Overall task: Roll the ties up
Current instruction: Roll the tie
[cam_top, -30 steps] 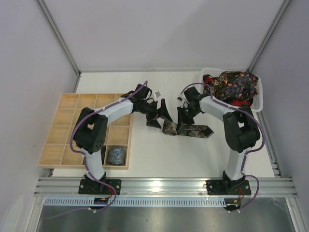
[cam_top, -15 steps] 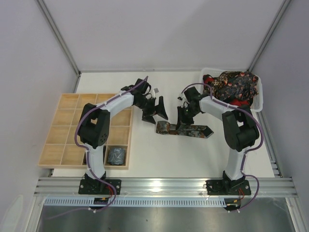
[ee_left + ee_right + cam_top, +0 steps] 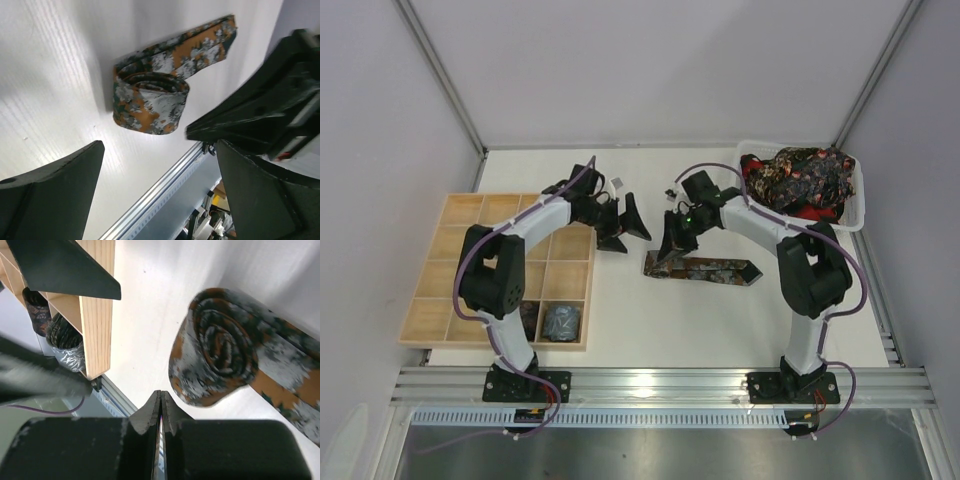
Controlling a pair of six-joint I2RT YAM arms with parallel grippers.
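Note:
A tie (image 3: 712, 269) of brown, grey and dark green pattern lies flat on the table, its left end rolled into a loose coil (image 3: 658, 263). The coil also shows in the left wrist view (image 3: 150, 102) and the right wrist view (image 3: 220, 365). My left gripper (image 3: 625, 232) is open and empty, a little left of and behind the coil, its fingers (image 3: 50, 200) wide apart. My right gripper (image 3: 670, 243) is shut on nothing, its tips (image 3: 161, 407) just beside the coil and apart from it. More ties (image 3: 802, 178) are heaped in the white basket.
The white basket (image 3: 860, 205) stands at the back right. The pale wooden grid tray (image 3: 450, 262) lies at the left, with dark coils (image 3: 560, 321) in its near cells; its edge (image 3: 95, 315) shows in the right wrist view. The two grippers are close together.
My left gripper has drawn back to the left, away from the tie, and stays open. My right gripper has moved left along the tie toward its rolled end.

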